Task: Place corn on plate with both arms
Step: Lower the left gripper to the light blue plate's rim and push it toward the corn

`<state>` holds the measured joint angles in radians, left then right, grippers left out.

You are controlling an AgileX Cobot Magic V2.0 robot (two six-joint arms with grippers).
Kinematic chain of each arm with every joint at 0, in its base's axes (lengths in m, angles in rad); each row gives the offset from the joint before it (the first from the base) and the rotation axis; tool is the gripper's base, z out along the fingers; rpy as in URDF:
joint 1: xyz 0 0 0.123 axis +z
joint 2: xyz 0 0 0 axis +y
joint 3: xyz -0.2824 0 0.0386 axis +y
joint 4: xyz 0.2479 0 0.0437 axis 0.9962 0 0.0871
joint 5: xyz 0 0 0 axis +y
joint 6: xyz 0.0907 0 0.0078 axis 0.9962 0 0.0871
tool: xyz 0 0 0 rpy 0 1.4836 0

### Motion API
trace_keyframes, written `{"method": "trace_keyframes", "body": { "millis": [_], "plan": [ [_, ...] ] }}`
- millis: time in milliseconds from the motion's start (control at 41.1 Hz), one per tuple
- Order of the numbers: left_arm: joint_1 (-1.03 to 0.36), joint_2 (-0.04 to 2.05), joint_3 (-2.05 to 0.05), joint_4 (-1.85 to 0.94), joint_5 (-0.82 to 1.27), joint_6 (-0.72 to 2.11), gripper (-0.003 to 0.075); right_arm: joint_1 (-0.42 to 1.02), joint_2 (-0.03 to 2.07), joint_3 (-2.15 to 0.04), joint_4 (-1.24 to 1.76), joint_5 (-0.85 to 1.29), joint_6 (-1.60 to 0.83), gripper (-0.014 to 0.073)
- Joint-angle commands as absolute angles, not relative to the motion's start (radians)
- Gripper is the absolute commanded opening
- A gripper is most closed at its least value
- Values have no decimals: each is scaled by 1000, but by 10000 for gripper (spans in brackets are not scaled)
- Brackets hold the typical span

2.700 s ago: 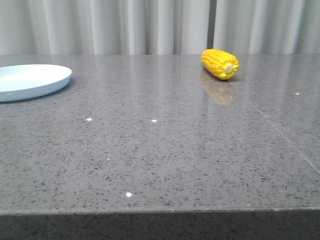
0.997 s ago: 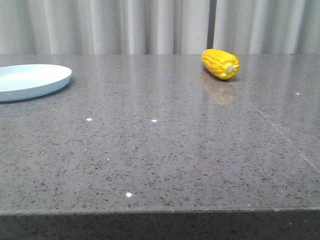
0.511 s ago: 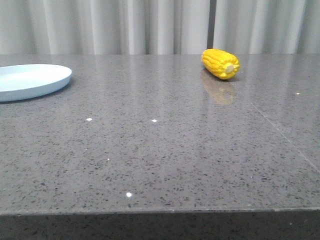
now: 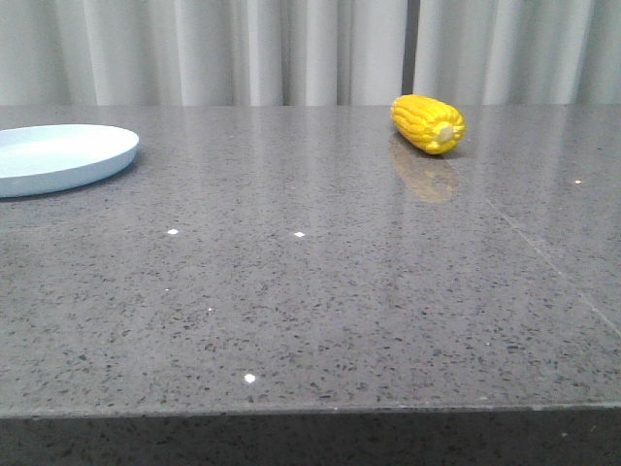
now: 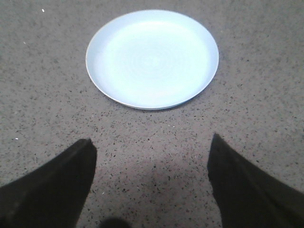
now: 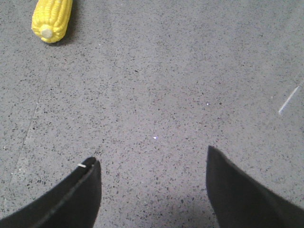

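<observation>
Nothing is shifting since the earlier frames: the corn [image 4: 427, 123] is lying near the surface's [image 4: 320, 291] far edge, right of centre, stub end facing forward, well apart from the plate [image 4: 60, 157] at the left edge. Both arms are hovering with fingers spread wide and empty, the left gripper [image 5: 151, 178] facing the plate, the right gripper [image 6: 152, 187] facing bare surface short of the corn, probably readying a pickup.

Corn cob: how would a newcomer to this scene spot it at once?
On the speckled grey stone table, look right of centre, near the white curtains. There lies the short bright yellow corn cob, pale stub end forward, the only yellow thing, far from the pale blue round plate.
</observation>
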<state>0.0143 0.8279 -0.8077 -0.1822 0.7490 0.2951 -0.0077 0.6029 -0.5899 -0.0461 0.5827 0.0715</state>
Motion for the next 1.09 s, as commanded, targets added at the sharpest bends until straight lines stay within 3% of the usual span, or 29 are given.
{"method": "trace_keyframes", "body": {
  "millis": [0,462,973,1070],
  "plan": [
    [17,947,-892,-201,711,283,493,-10,610,-624,-53,520,68,500],
    [216,1404,-1141,-502,726,509,492,-10,610,-624,-53,521,68,500],
    [220,1700,-1368,-554,744,519,490,-10,610,-624,-53,520,68,500],
    [217,1716,-1374,-554,744,519,461,-10,610,-624,-53,520,68,500]
  ]
}}
